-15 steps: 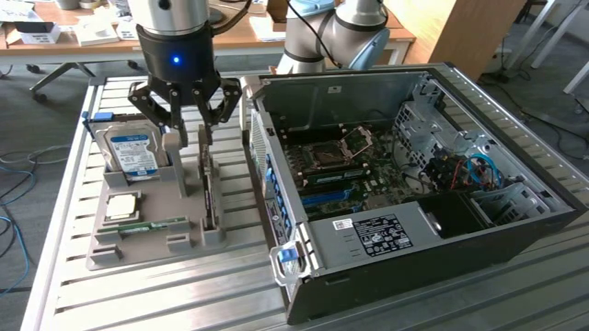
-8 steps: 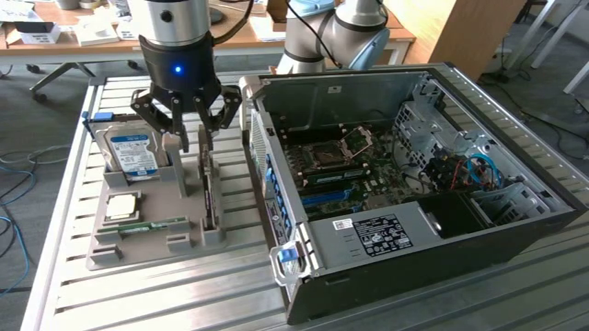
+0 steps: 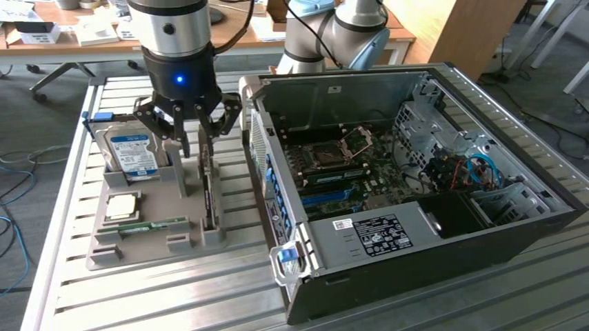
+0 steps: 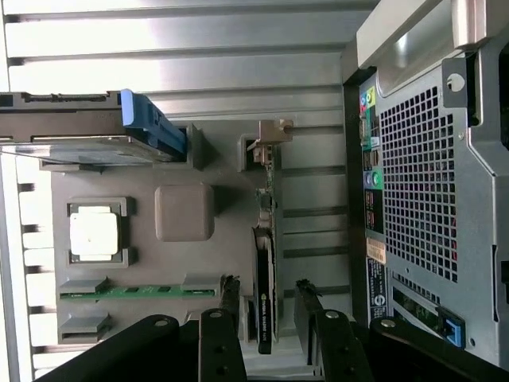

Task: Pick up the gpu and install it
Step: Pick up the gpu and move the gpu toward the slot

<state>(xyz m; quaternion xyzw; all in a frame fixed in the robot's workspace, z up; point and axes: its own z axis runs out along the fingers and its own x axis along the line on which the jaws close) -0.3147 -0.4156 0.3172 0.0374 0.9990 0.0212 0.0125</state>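
Straddles, with the tool (image 3: 196, 146) part open and gripping nothing, the gpu (image 3: 209, 196) slotted edge-on in the grey tray (image 3: 143, 256) beside the open case (image 3: 432, 262), likely so stood to offer both flat faces.

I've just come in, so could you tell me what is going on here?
The robot arm's end effector hangs open over the grey parts tray, its fingers either side of the gpu, which stands edge-on in its slot. Nothing is gripped yet. The opened computer case sits beside the tray, on the exterior view's right.
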